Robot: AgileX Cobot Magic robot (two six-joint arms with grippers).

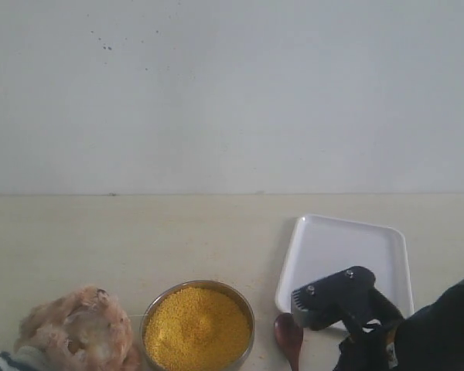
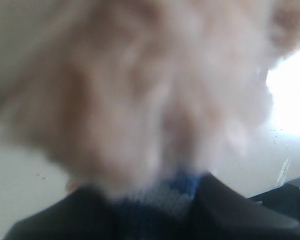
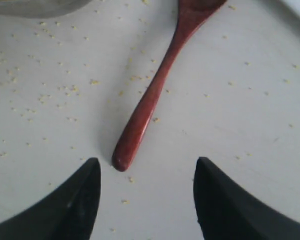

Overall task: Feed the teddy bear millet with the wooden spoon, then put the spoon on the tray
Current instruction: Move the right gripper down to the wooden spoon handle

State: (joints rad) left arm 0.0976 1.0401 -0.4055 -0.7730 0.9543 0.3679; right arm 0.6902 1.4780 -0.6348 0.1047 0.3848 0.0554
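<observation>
Wooden spoon [image 3: 150,95] lies flat on the table [image 1: 77,247], between the metal bowl [image 1: 249,313] of millet [image 1: 197,328] and the white tray [image 1: 348,247], with stray grains [image 3: 92,81] scattered round it. My right gripper [image 3: 146,170] hangs over the handle's end, jaws spread wide, touching nothing. Over on the left, the teddy bear [image 1: 77,332] sits just beside the bowl, and my left gripper [image 2: 155,200] looks clamped on its striped shirt, blurred fur filling that wrist camera.
</observation>
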